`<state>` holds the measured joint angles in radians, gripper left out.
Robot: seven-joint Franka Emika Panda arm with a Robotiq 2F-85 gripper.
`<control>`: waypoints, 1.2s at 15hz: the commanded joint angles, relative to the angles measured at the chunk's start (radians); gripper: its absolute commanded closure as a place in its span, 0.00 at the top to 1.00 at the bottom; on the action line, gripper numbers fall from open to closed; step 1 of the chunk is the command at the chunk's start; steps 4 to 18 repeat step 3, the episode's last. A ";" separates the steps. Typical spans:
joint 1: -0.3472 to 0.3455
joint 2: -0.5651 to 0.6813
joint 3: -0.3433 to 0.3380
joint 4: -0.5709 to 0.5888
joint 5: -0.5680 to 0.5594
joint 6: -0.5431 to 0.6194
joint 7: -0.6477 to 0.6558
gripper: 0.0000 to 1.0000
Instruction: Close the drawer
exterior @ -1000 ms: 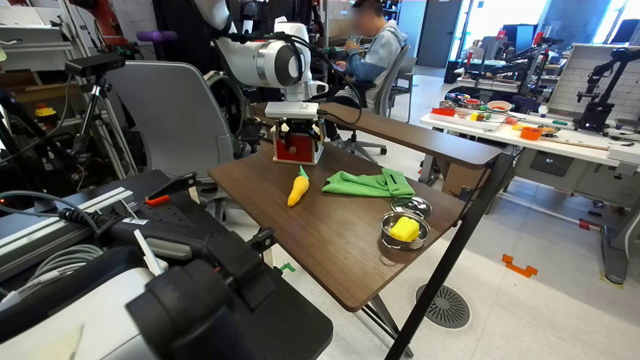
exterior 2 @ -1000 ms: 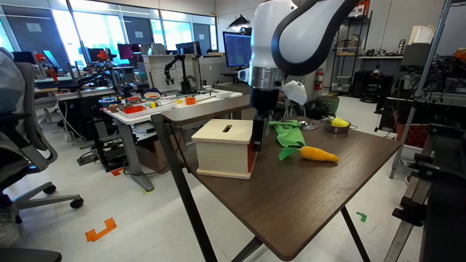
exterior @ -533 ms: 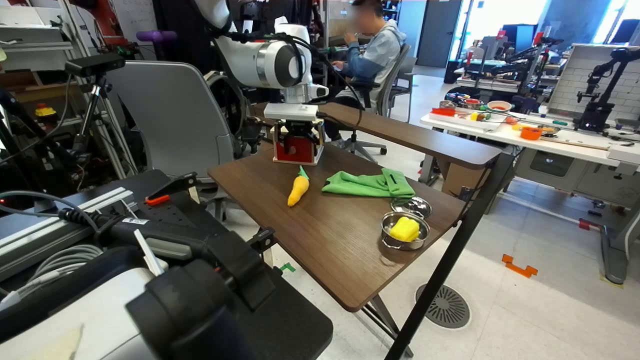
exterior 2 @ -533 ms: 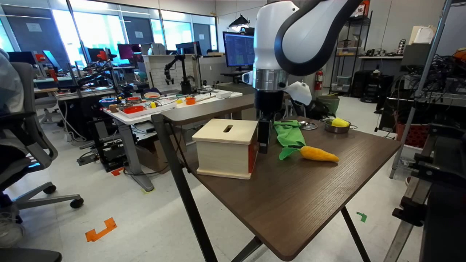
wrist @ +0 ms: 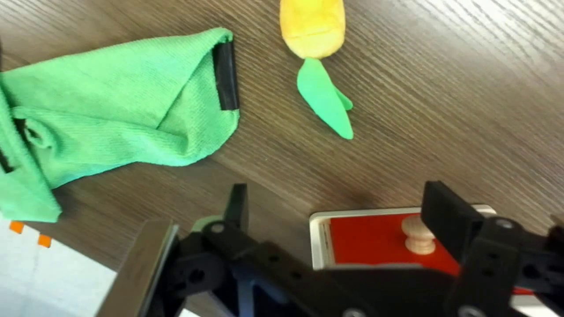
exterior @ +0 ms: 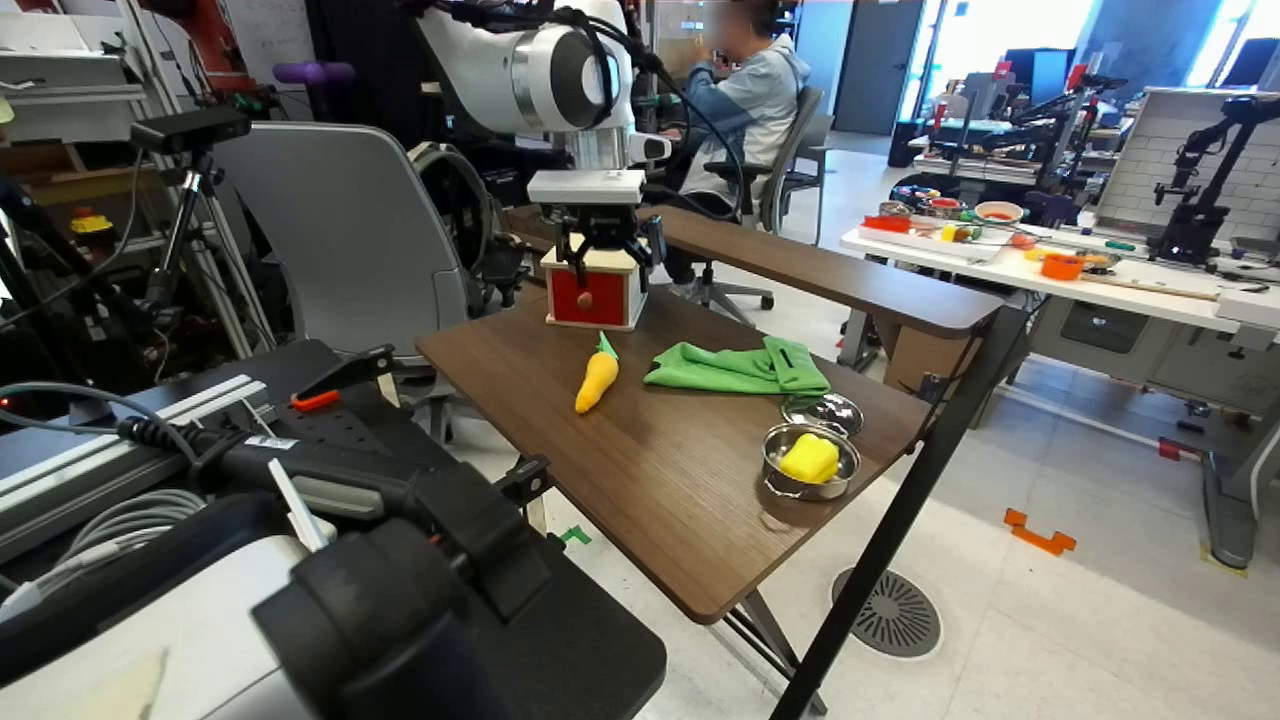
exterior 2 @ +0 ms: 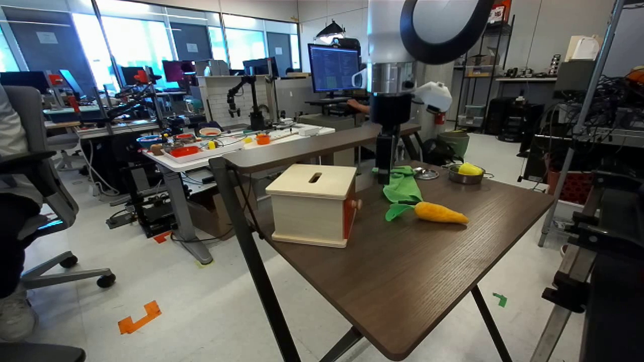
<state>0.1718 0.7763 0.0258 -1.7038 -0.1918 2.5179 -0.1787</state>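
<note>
we see the drawer (exterior 2: 349,221) sitting flush, it seems, in its wooden box (exterior 2: 308,216) on the table (exterior 2: 427,281). gripper (wrist: 336,191) hovers apart, fingers spread, holding nothing. closing looks done; we should back off high without snagging the knob (wrist: 416,233).

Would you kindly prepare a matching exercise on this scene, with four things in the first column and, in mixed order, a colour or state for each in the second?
Column one:
1. Drawer
2. Cloth
3. Metal pot
4. Gripper

Column two:
A. has a yellow block sitting inside it
B. open, with nothing in its grasp
C. red front, looks shut
D. green and rumpled

Right pairs: 1-C, 2-D, 3-A, 4-B
</note>
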 commanded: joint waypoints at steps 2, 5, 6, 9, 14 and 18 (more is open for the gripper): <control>-0.006 -0.041 0.004 -0.025 -0.026 -0.010 0.020 1.00; -0.005 -0.050 0.003 -0.034 -0.027 -0.010 0.022 1.00; -0.005 -0.050 0.003 -0.034 -0.027 -0.010 0.022 1.00; -0.005 -0.050 0.003 -0.034 -0.027 -0.010 0.022 1.00; -0.005 -0.050 0.003 -0.034 -0.027 -0.010 0.022 1.00; -0.005 -0.050 0.003 -0.034 -0.027 -0.010 0.022 1.00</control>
